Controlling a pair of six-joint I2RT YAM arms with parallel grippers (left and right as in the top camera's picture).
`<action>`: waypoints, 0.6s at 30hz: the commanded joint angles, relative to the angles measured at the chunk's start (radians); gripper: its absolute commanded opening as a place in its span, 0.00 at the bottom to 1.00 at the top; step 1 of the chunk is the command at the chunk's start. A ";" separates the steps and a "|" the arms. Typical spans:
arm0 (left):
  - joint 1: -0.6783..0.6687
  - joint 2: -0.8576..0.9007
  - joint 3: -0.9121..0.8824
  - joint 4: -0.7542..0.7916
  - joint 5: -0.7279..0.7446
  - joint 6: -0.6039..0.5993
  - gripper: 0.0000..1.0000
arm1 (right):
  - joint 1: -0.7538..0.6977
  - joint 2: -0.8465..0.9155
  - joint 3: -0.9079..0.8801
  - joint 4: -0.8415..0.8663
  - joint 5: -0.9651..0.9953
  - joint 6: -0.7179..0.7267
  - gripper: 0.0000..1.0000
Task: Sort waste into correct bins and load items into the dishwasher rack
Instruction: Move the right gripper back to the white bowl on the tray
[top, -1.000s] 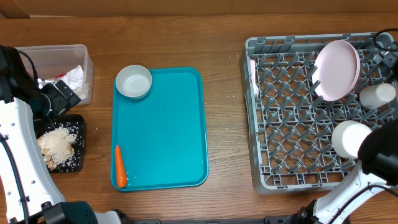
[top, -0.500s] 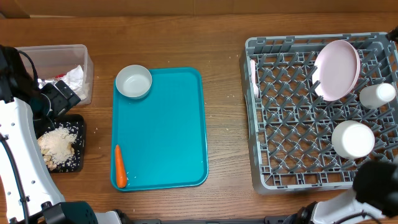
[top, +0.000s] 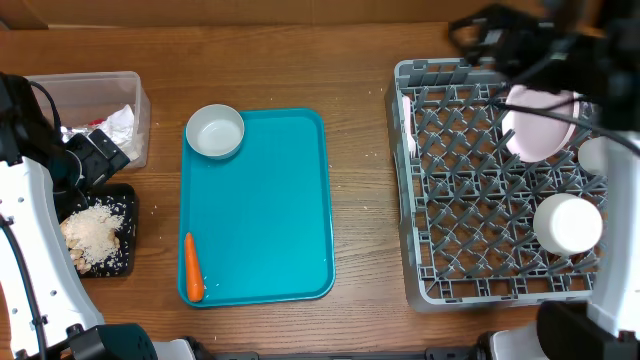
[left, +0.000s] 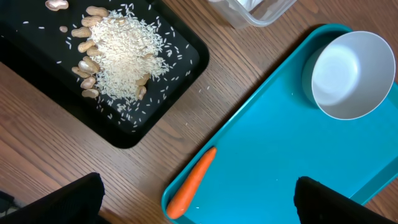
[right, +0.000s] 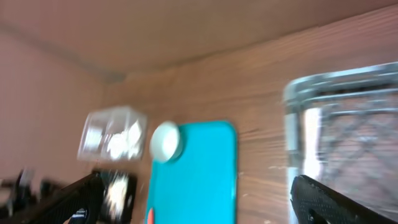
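Overhead: the dishwasher rack (top: 500, 293), on the right of the tabletop (top: 360, 60), already carries the pink plate (top: 540, 135) on edge, an upturned bowl (top: 567, 222), the cup (top: 600, 157) and the white fork (top: 407, 125) by its left wall. Judging by that, the loading is nearly done. What is left is the second bowl (top: 215, 131) in the far-left corner of the teal tray (top: 270, 200) and the carrot (top: 193, 267) at its near-left edge. The clear tub (top: 90, 82) holds the crumpled napkin (top: 120, 122), and the black tray (top: 128, 205) holds the nuts and white grains (top: 95, 235). The left tool (top: 100, 158) hangs between tub and black tray. The right arm (top: 560, 40) is a blur over the rack's far side.

Left wrist: the left tool stands wide and empty, and the carrot (left: 191, 183) lies close ahead along the teal tray's rim. It looks like the nearest pick and probably belongs with the food scraps in the black tray. The grip must be low, across its thin body, and the raised rim beside it may foul a finger.

Right wrist: the view is blurred. The right tool (right: 199, 205) is wide and empty, facing the second bowl from well apart, with nothing between them
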 joint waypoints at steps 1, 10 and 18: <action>0.003 0.000 -0.001 0.001 -0.011 -0.017 1.00 | 0.114 0.066 -0.013 0.019 0.039 -0.011 1.00; 0.003 0.000 -0.001 0.001 -0.011 -0.017 1.00 | 0.367 0.265 -0.013 0.086 0.066 -0.013 1.00; 0.003 0.000 -0.001 0.001 -0.011 -0.017 1.00 | 0.534 0.452 -0.013 0.321 0.105 -0.004 1.00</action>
